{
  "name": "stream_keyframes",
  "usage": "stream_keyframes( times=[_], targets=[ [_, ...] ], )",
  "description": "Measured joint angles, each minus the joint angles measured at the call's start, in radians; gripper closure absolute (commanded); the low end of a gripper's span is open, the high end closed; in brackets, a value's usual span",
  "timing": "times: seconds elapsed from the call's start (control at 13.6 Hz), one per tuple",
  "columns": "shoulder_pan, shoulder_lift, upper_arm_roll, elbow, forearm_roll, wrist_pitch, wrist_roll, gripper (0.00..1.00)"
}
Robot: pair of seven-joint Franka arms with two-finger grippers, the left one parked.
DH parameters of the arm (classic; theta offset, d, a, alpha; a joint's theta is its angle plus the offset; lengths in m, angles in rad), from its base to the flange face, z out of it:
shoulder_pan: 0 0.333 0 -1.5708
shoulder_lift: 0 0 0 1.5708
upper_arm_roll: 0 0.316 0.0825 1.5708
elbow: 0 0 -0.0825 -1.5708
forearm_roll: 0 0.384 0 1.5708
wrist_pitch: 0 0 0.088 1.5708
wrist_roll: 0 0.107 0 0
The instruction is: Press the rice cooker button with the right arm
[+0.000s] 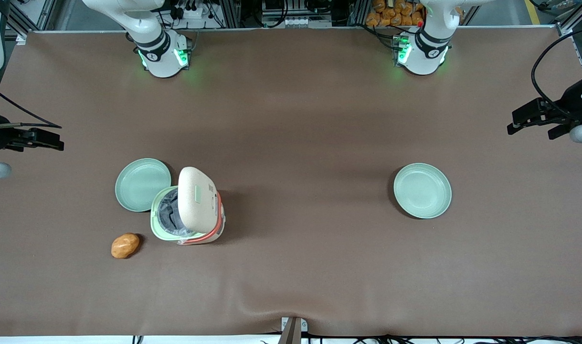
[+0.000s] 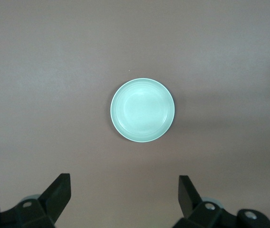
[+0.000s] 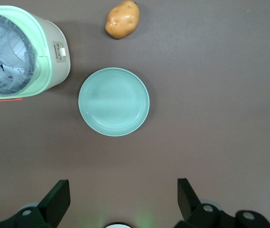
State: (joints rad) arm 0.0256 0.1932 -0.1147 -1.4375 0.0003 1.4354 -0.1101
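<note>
while the gripper [image 3: 120, 202] hovers (jaws apart), the rice cooker's [image 1: 188, 210] lid stands open.

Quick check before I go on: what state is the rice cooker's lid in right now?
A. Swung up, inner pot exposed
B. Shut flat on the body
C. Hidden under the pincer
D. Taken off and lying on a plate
A: the rice cooker has its lid standing up with the dark inner pot showing, while the open pincer hangs apart from it, above the table beside the near plate.
</note>
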Motion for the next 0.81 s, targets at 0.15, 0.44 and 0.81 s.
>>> stream_keyframes(
  times=[0.15, 0.44, 0.81],
  targets=[
    [0.001, -0.007, 0.002, 0.000, 0.011, -0.015, 0.000, 0.00],
    [0.004, -0.041, 0.007, 0.000, 0.019, -0.038, 0.000, 0.00],
    [0.011, -0.055, 0.011, 0.000, 0.021, -0.039, 0.000, 0.00]
  ],
)
